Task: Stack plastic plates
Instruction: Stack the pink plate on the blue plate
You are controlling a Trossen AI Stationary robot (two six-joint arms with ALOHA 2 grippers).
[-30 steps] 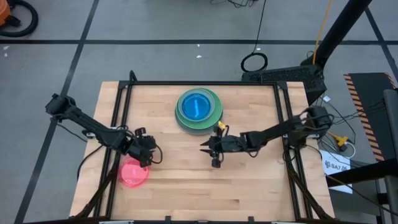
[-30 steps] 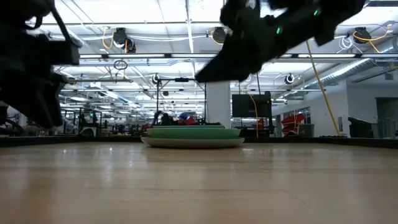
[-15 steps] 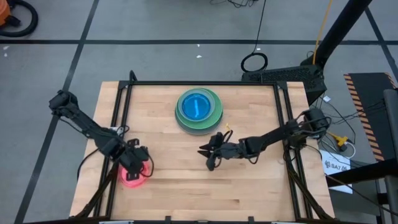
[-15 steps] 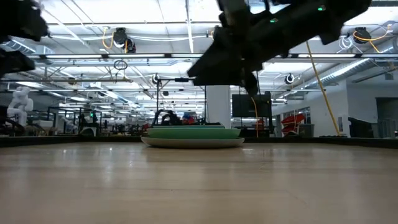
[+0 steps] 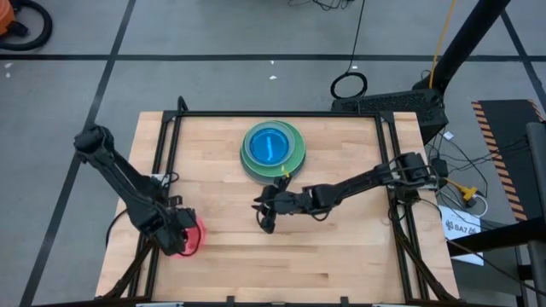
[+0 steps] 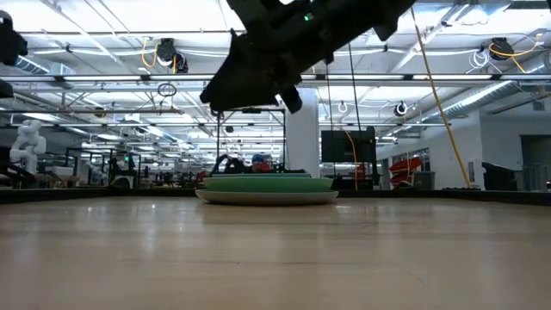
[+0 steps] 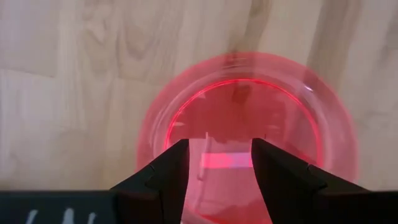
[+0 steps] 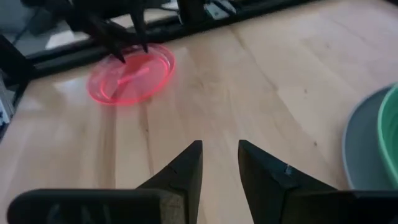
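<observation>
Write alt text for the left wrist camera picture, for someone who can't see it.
A pink plate lies on a pale wooden table, seen from just above. The left gripper is open, its two dark fingers reaching over the plate's near edge.

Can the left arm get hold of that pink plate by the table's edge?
Probably yes. The left gripper hangs right over the pink plate with its fingers open above the near rim, and nothing lies between.

The high view looks straight down on the whole pale wooden worktop point(image 5: 341, 247). The low view faces level across it. Both wrist views share the translucent pink round plastic plate point(image 7: 249, 124), seen close by the left and farther off by the right.
</observation>
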